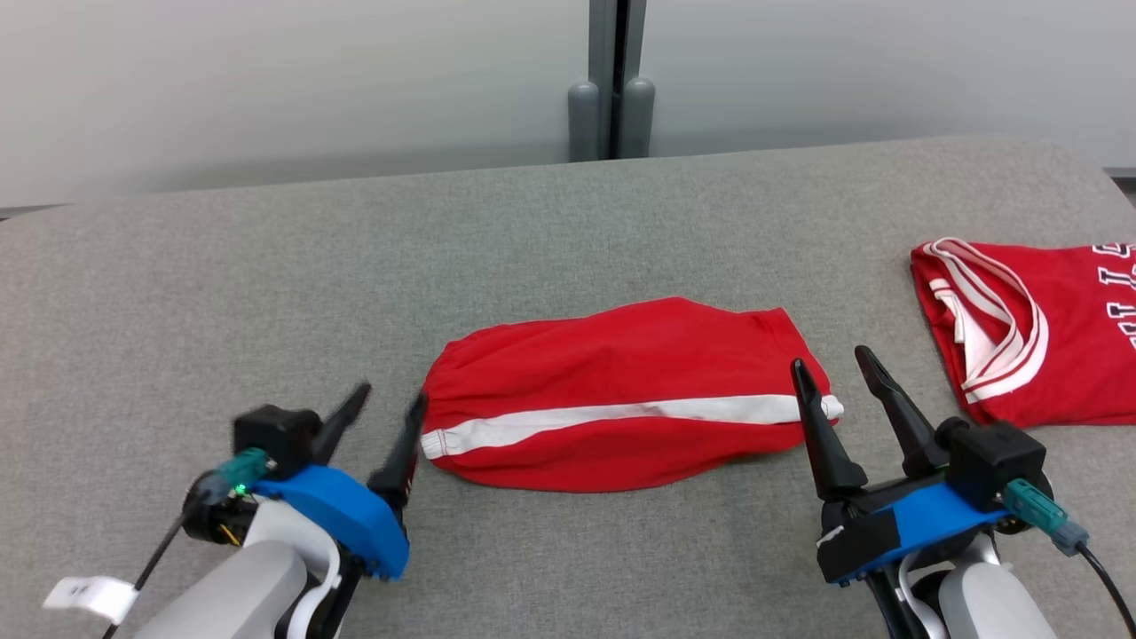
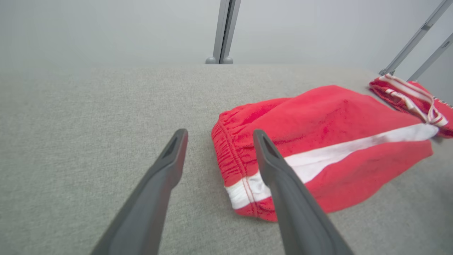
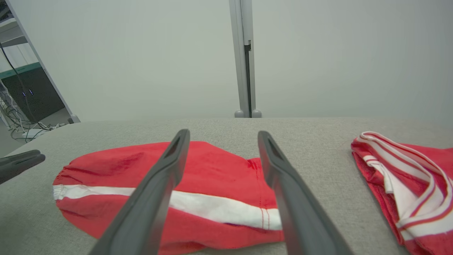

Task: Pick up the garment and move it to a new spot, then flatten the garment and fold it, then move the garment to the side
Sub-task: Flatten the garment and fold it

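Note:
The garment [image 1: 621, 390] is a pair of red shorts with a white side stripe. It lies folded flat in the middle of the grey table, also seen in the left wrist view [image 2: 318, 120] and the right wrist view [image 3: 219, 170]. At its left, waistband end, my left gripper [image 1: 390, 398] [image 2: 220, 132] stands open and holds nothing. One of its fingers [image 2: 283, 191] is right at the waistband edge. At the garment's right end my right gripper [image 1: 832, 358] [image 3: 223, 133] is open and empty, hovering over the hem.
A second red garment [image 1: 1038, 328] [image 2: 414, 95] [image 3: 407, 184] with white trim lies at the table's right edge. The grey padded table [image 1: 266, 266] has free room to the left and behind. A grey post [image 1: 612, 89] stands against the wall at the back.

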